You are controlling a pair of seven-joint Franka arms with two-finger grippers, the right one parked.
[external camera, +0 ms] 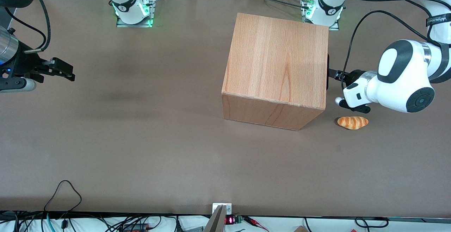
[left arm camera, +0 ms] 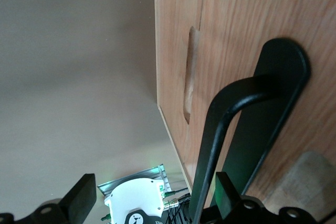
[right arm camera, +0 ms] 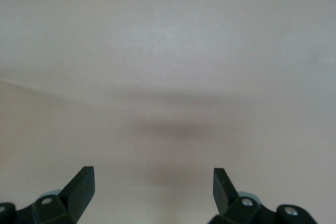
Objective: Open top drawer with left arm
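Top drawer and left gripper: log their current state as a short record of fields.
top drawer: shut, front panel flush with the wooden casing
handle: black bar on the drawer front
gripper: at the drawer front, fingers open, the handle beside one finger, not yet clamped
bread roll: on the table, nearer the front camera than the gripper

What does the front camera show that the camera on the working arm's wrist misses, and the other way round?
Only the front view shows the small striped bread roll on the brown table, nearer the camera than the black two-finger gripper, and the plain top of the wooden cube cabinet. Only the left wrist view clearly shows the drawer's narrow black bar handle, which one of the open gripper's fingers touches. Both show the cabinet and the table.
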